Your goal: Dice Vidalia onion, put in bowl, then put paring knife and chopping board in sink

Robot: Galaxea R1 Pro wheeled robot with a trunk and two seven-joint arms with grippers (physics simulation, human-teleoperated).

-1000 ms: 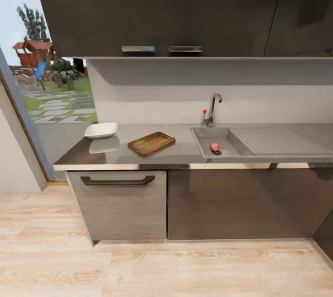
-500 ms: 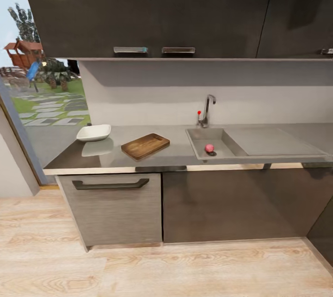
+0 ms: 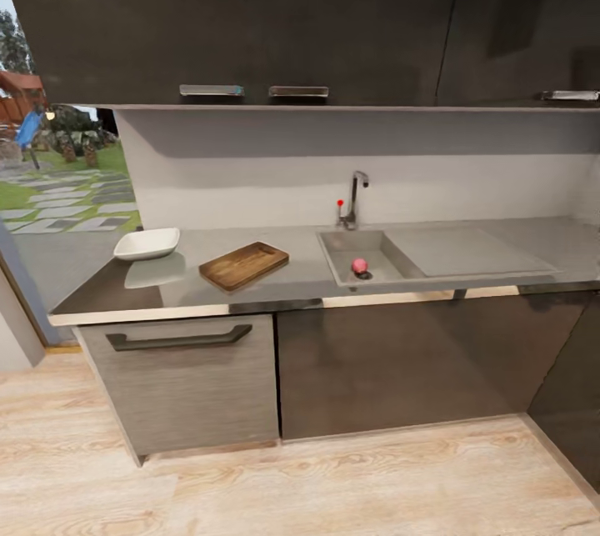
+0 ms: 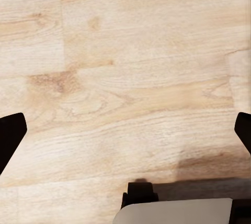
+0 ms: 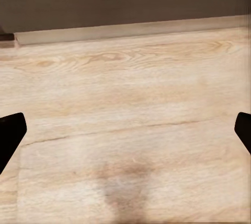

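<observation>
Onion (image 3: 359, 265) sits in the sink (image 3: 379, 268) basin, right by the drain, near the front wall. Tap (image 3: 353, 197) stands at the back rim of the sink with its red knob (image 3: 339, 203) just left of it; flat drainer (image 3: 467, 250) runs off to the right. Chopping board (image 3: 244, 264) lies flat on the tabletop (image 3: 293, 271) left of the sink, turned at an angle, well apart from the basin. White bowl (image 3: 147, 243) sits further left near the tabletop end, apart from the board. Can't make out the knife at this range. Dark cabinets below, bar handle (image 3: 177, 341) on the left-hand drawer front; dark wall cabinets (image 3: 250, 15) above; garden visible through the window (image 3: 50, 177) at left. Left gripper (image 4: 125, 135) hangs over the wood floor (image 4: 130, 62), fingers (image 4: 10, 135) spread wide at the frame edges, nothing between them. Right gripper (image 5: 125, 132) same: fingers (image 5: 10, 132) spread wide over the floor, cabinet plinth (image 5: 125, 31) ahead of it, nothing gripped.
</observation>
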